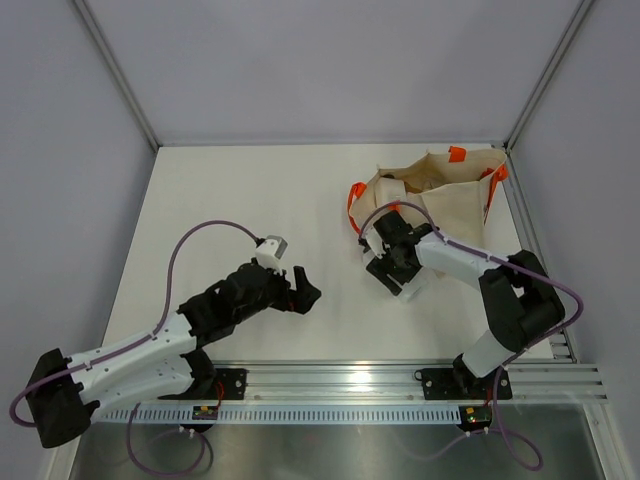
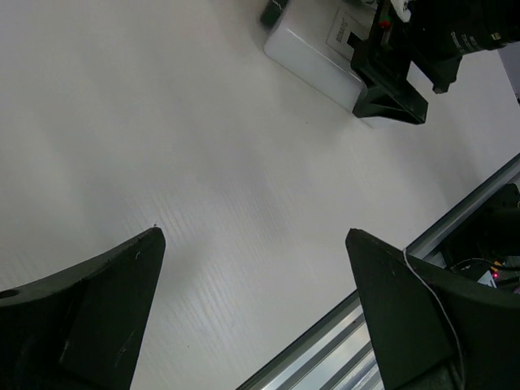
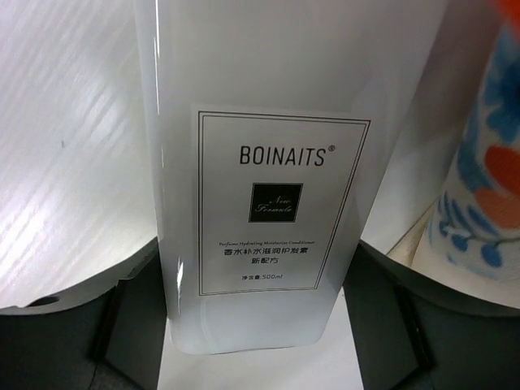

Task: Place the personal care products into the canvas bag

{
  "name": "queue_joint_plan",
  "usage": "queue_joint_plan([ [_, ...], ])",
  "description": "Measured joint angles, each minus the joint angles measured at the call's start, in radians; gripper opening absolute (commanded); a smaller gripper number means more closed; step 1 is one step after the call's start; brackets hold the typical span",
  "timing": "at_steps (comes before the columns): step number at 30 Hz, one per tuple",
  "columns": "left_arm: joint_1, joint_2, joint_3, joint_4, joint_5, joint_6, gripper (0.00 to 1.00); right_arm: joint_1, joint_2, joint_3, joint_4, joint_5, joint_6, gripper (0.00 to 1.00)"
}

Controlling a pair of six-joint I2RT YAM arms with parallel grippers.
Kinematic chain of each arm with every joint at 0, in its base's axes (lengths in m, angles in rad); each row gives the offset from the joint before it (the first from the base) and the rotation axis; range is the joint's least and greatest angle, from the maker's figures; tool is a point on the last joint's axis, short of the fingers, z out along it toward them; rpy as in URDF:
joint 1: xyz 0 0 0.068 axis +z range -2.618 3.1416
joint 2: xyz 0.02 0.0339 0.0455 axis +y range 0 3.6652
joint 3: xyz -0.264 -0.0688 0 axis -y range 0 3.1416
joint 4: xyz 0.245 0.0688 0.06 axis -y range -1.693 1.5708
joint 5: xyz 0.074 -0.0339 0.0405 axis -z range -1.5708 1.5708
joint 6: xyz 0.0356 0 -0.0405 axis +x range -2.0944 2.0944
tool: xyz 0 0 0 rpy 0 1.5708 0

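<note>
My right gripper (image 1: 388, 262) is shut on the flat white rectangular bottle (image 3: 260, 162), one jaw against each side of its lower end. The bottle lies low over the table just in front of the canvas bag (image 1: 445, 195), whose floral print shows in the right wrist view (image 3: 487, 179). The bottle also shows in the top view (image 1: 412, 284) and the left wrist view (image 2: 313, 61). My left gripper (image 1: 300, 288) is open and empty over bare table (image 2: 252, 236), left of the bottle. The other products are hidden; the bag's mouth is open with orange handles (image 1: 354, 205).
The metal rail (image 1: 400, 378) runs along the table's near edge and also shows in the left wrist view (image 2: 382, 284). Grey walls close in the table at the back and both sides. The bag stands in the back right corner.
</note>
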Motion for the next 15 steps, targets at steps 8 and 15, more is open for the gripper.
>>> queue_joint_plan([
  [8,0.000,-0.036,0.021,-0.026,-0.014,0.017,0.99,0.001,-0.324,-0.022,-0.208,-0.285,-0.216,0.00],
  [15,0.000,-0.060,0.037,-0.055,-0.026,0.032,0.99,-0.027,-0.447,0.160,-0.391,-0.562,-0.341,0.00],
])
